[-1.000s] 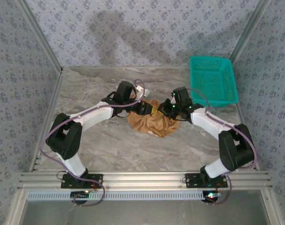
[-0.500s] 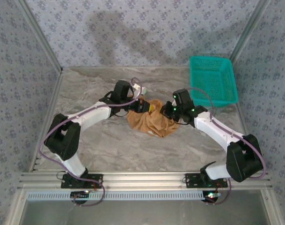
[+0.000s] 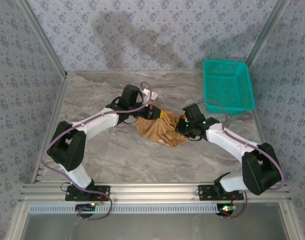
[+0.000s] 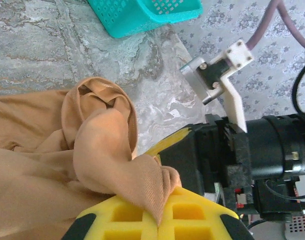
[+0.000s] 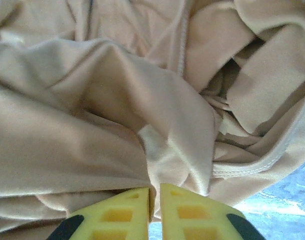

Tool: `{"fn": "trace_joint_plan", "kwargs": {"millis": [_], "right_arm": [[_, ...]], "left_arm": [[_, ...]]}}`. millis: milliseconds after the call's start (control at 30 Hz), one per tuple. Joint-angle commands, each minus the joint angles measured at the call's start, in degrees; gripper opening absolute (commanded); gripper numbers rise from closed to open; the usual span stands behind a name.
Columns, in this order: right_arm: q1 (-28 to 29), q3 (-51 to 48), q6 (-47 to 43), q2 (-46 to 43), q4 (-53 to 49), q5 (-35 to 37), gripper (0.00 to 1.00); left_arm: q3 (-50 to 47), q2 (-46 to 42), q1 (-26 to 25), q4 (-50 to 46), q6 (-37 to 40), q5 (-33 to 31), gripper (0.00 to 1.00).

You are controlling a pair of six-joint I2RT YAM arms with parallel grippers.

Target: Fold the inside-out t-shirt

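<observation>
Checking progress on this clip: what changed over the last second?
The right gripper drew back toward the arm bases over the crumpled tan cloth t-shirt, its elbow swinging outward. The left gripper, pinching a shirt fold, barely shifted. The shirt heap and the teal plastic mesh basket stayed put.

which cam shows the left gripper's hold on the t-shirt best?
Left wrist: t-shirt fold pinched in the left gripper, close up. Top external: gripper at the shirt's edge, contact too small. Right wrist: bunched cloth.
</observation>
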Motion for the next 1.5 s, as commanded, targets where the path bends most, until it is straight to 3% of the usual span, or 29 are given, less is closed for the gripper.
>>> {"fn": "trace_joint_plan", "kwargs": {"millis": [0, 267, 700, 767, 867, 900, 1133, 1367, 1467], "right_arm": [[0.7, 4.4, -2.0, -3.8, -5.9, 2.0, 0.25], [1.6, 4.7, 1.4, -7.6, -0.5, -4.0, 0.29], [4.0, 4.2, 7.0, 0.1, 10.2, -6.5, 0.32], [3.9, 3.9, 8.3, 1.0, 12.0, -6.8, 0.26], [3.9, 4.2, 9.2, 0.1, 12.0, -6.0, 0.03], [4.0, 5.0, 9.1, -1.1, 10.6, -5.2, 0.0], [3.3, 13.5, 5.5, -9.5, -3.8, -3.3, 0.0], [2.1, 17.4, 5.5, -14.3, -6.8, -5.9, 0.0], [0.8, 16.5, 5.6, -14.6, -6.3, -7.9, 0.0]], "left_arm": [[0.9, -1.1, 0.4, 2.4, -1.1, 1.8, 0.0], [0.7, -0.8, 0.4, 2.6, -0.8, 1.3, 0.0], [0.7, -0.9, 0.5, 2.9, -1.2, 1.1, 0.0], [0.7, -0.9, 0.5, 2.9, -1.2, 1.1, 0.0], [0.7, -0.7, 0.6, 3.0, -1.0, 0.8, 0.0], [0.8, -0.4, 0.6, 3.1, -1.0, 0.6, 0.0], [1.9, 2.7, 0.7, 4.6, -1.7, -2.4, 0.0], [2.4, 4.3, 0.4, 6.0, -3.0, -4.7, 0.0], [2.3, 3.3, 0.4, 4.4, -2.0, -7.0, 0.09]]}}
